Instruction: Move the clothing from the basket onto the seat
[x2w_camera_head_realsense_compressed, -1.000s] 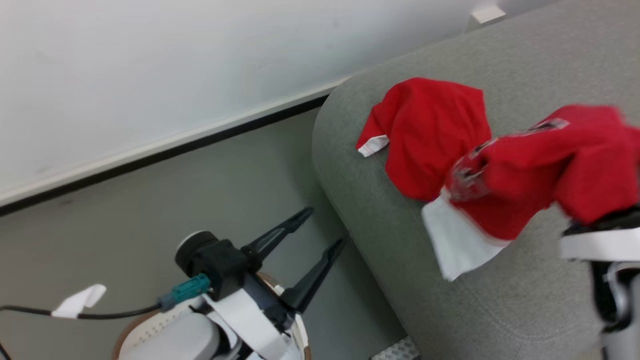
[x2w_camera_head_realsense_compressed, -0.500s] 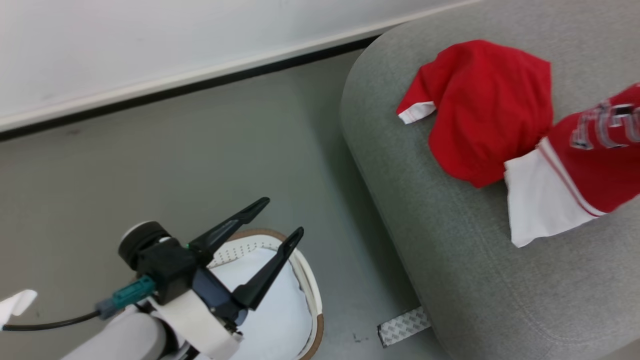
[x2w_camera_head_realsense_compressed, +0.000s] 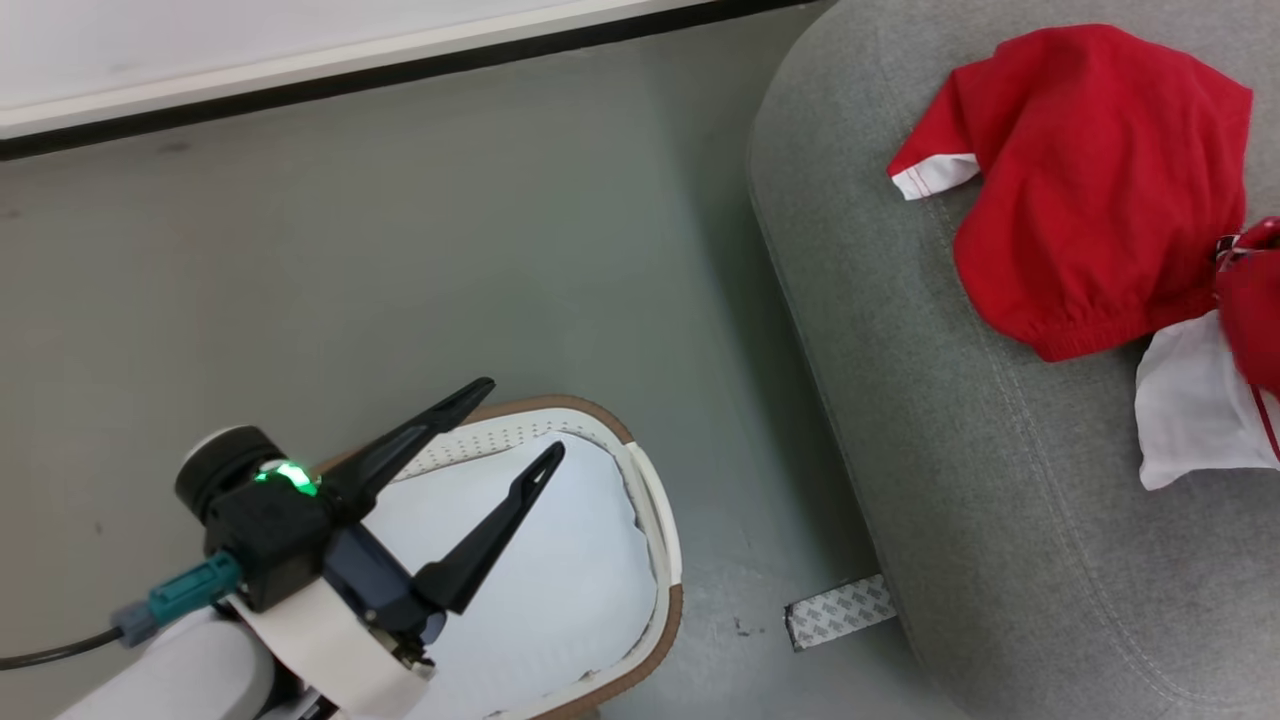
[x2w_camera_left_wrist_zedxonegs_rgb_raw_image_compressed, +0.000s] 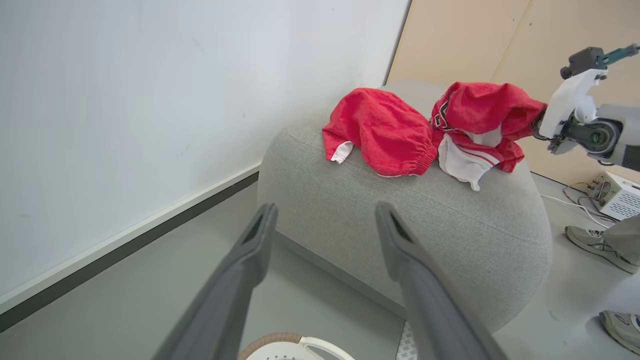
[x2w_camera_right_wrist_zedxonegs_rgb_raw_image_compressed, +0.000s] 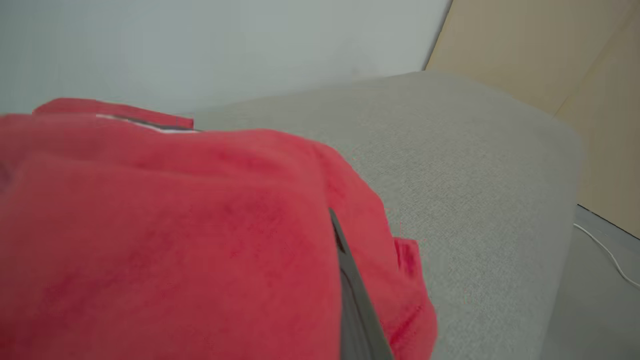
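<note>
Two fingers of your left gripper (x2w_camera_head_realsense_compressed: 525, 415) stand wide apart, holding nothing, directly above the basket (x2w_camera_head_realsense_compressed: 655, 500). Beyond its tips sits the seat (x2w_camera_head_realsense_compressed: 1000, 480), with the red shorts (x2w_camera_head_realsense_compressed: 1090, 190) lying on top. Farther along, your right gripper (x2w_camera_left_wrist_zedxonegs_rgb_raw_image_compressed: 539, 124) is clamped tight on the jersey (x2w_camera_left_wrist_zedxonegs_rgb_raw_image_compressed: 475, 115), whose white part rests on the seat, against the shorts.
</note>
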